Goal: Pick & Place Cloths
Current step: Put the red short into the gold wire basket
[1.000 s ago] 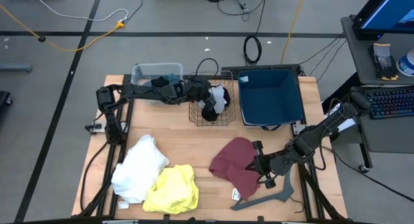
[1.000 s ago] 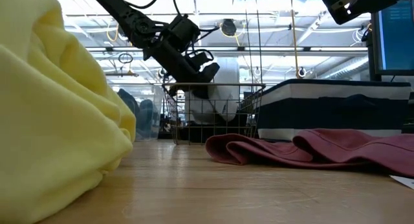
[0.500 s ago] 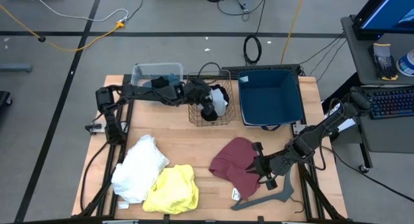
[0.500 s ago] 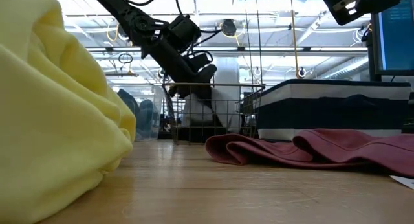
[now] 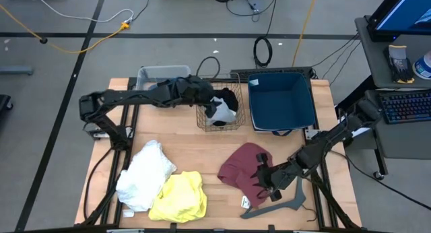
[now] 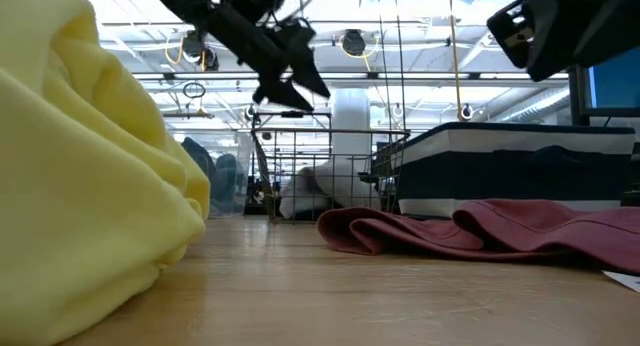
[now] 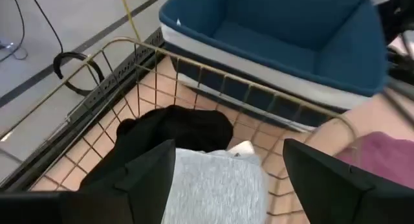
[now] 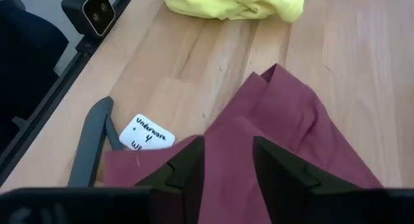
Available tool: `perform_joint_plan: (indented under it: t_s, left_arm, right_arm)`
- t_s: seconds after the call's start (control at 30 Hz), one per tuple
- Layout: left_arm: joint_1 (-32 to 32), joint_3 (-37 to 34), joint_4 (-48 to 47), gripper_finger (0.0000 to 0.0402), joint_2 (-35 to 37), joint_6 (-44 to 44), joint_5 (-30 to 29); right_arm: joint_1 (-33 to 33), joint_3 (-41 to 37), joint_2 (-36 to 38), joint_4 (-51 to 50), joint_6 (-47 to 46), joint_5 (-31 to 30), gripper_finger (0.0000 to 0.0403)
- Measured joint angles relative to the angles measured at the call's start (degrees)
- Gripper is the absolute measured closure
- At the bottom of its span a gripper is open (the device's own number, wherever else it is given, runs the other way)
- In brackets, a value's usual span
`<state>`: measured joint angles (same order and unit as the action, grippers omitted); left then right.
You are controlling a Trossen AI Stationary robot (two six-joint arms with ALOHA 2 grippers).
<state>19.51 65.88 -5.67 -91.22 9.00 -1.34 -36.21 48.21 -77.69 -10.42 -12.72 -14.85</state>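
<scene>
We see the left pincer (image 5: 204, 96) hanging above the wire basket (image 5: 202, 122) at the back of the worktop (image 5: 202, 155), its fingers (image 7: 145, 179) spread wide with nothing between them. In the left wrist view, a grey cloth (image 7: 213, 185) and a black cloth (image 7: 171, 127) lie loose on the basket's floor straight below those fingers, the black one touching the grey one's far edge. From above, the same heap shows as a white and black bundle (image 5: 220, 110) inside the basket. In the low view the left pincer (image 6: 285, 76) stands clear above the basket's rim (image 6: 330, 134).

The right pincer (image 5: 264, 184) sits low over the maroon cloth (image 5: 244, 167) at the front right of the worktop. In the right wrist view its fingers (image 8: 187, 166) stand a little apart right over the maroon fabric (image 8: 278, 127), a fold showing in the gap; we cannot tell whether they pinch it.

Just beside the maroon cloth, toward the front edge, lies a dark grey hanger (image 5: 283, 205) with a white label (image 8: 146, 133) next to it. A blue bin (image 5: 283, 102) stands to the right of the basket, and a clear tub (image 5: 151, 75) to its left, behind the left arm. At the front left, a white cloth (image 5: 145, 174) and a yellow cloth (image 5: 180, 198) lie touching each other, well apart from the maroon one.
</scene>
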Motion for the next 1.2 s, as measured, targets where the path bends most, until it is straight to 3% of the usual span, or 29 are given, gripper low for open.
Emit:
perform_joint_plan:
  t_s: [0.47,0.77,1.2]
  left_arm:
    - [-6.2,0.0,0.2,0.0119,9.6,-1.6,-0.1]
    - [-7.2,0.0,0.2,0.0119,10.4,-1.8,0.4]
    - [-7.3,0.0,0.3,0.0119,10.4,-3.3,7.3]
  right_arm:
    - [4.7,0.0,-7.4,0.9,1.8,0.1,0.0235]
    - [7.0,0.0,-10.4,0.1,1.9,0.3,0.0209]
    - [9.1,0.0,-17.7,-0.4,1.4,0.4,0.0208]
